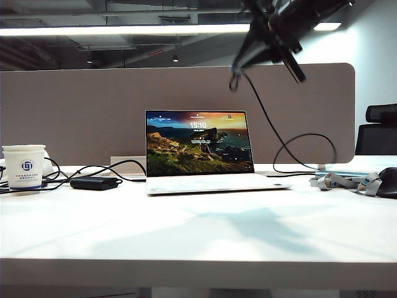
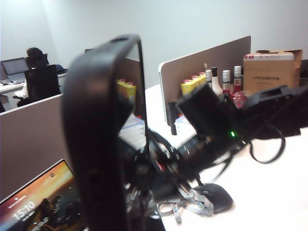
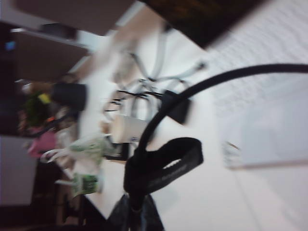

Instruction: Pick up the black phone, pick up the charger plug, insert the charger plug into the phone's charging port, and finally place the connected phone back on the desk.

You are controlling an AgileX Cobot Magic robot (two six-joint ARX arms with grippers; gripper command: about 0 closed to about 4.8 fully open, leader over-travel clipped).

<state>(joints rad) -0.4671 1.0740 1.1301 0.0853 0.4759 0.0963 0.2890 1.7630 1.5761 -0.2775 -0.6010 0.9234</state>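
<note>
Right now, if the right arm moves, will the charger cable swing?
Probably floppy: the charger cable sags in curves from the right gripper, high above the desk. Its strap loop may swing; the left gripper holds the black phone nearby.

black phone (image 2: 98,139), white desk (image 1: 198,230), black cable (image 1: 273,130), seemingly grey-beige partition (image 1: 74,118)

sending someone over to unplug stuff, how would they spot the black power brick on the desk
Start from the open laptop in the middle of the white desk and look to its left, toward the paper cup near the desk's left end. The power brick lies flat between them, closer to the cup. It is the only solid black oblong block there, with thin black cables running past it.
</note>
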